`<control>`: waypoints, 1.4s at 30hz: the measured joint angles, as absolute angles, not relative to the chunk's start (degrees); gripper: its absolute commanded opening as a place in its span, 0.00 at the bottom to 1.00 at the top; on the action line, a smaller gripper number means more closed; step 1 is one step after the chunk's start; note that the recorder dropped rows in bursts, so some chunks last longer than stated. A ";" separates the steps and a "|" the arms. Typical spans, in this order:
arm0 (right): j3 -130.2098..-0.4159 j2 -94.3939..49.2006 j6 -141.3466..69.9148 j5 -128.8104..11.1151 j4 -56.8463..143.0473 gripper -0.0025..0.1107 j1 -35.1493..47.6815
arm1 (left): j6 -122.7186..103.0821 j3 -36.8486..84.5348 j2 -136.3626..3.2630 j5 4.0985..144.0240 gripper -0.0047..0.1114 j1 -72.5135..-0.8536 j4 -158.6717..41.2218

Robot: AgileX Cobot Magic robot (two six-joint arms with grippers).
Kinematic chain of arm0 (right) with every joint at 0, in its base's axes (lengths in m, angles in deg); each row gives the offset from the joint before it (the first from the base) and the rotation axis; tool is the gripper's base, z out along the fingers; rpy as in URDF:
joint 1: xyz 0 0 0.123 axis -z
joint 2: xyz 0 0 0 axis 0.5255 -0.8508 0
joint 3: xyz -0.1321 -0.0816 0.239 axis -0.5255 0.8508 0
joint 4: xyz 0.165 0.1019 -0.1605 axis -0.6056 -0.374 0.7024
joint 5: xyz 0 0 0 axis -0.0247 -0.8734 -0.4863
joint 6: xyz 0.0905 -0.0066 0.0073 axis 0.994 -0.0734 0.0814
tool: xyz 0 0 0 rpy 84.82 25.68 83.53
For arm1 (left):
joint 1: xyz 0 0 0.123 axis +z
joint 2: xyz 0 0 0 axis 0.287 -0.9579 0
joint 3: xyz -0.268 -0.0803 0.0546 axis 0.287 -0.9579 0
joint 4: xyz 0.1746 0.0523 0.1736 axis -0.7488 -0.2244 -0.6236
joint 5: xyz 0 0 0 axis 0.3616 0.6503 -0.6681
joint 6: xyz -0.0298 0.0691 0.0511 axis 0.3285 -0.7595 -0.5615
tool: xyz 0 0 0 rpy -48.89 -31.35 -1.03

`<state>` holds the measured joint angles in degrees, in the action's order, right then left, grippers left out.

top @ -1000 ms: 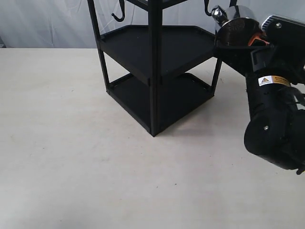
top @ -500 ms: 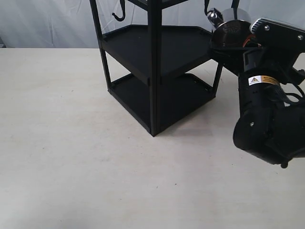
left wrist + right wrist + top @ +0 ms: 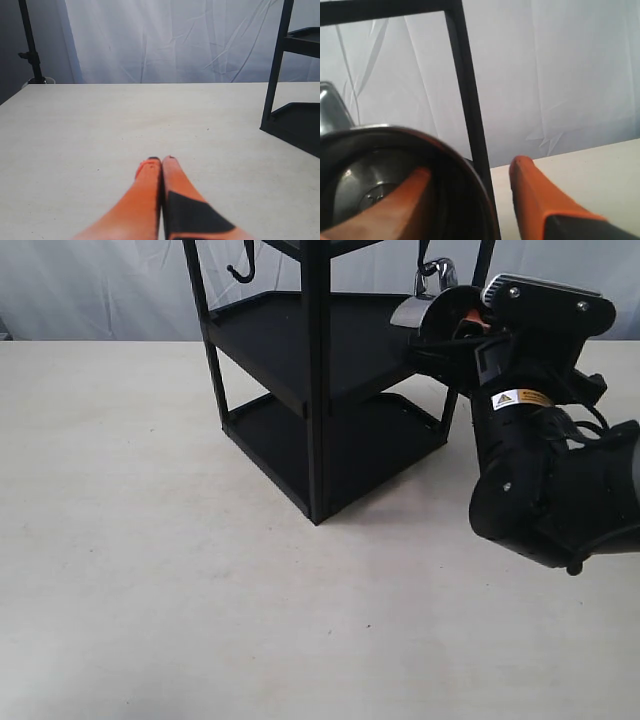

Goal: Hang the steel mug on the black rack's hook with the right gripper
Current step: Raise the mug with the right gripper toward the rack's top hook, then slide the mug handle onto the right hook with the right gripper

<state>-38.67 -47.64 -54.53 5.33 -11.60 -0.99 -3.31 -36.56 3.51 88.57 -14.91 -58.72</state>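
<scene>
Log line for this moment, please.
phase: release at hook | right gripper: open, one finger inside steel mug | mug handle at hook, seating unclear | left gripper: shut, idle

Even, soft lighting is seen throughout; a faint shadow is cast on the counter (image 3: pixel 150 540) beside the black rack (image 3: pixel 310 390). The steel mug (image 3: pixel 395 185) is blurred at close range.
</scene>
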 measured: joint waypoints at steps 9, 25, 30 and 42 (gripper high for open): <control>-38.67 -47.64 -55.22 5.23 -12.23 0.43 -0.99 | -3.31 -36.56 3.51 88.57 0.04 -14.91 -58.72; -38.67 -41.04 -60.71 -5.91 -19.17 0.43 -0.99 | -3.31 -36.56 3.51 88.57 0.04 -14.91 -58.72; -38.67 -39.79 -61.02 -9.07 -19.92 0.43 -0.99 | -3.31 -36.56 3.51 88.57 0.04 -14.91 -58.72; -38.67 -34.85 -63.42 -18.33 -20.40 0.43 -0.99 | -3.31 -36.56 3.51 88.57 0.04 -14.91 -58.72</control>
<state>-38.67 -34.85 -63.42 -18.33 -20.40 -0.99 -3.31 -36.56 3.51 88.57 -14.91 -58.72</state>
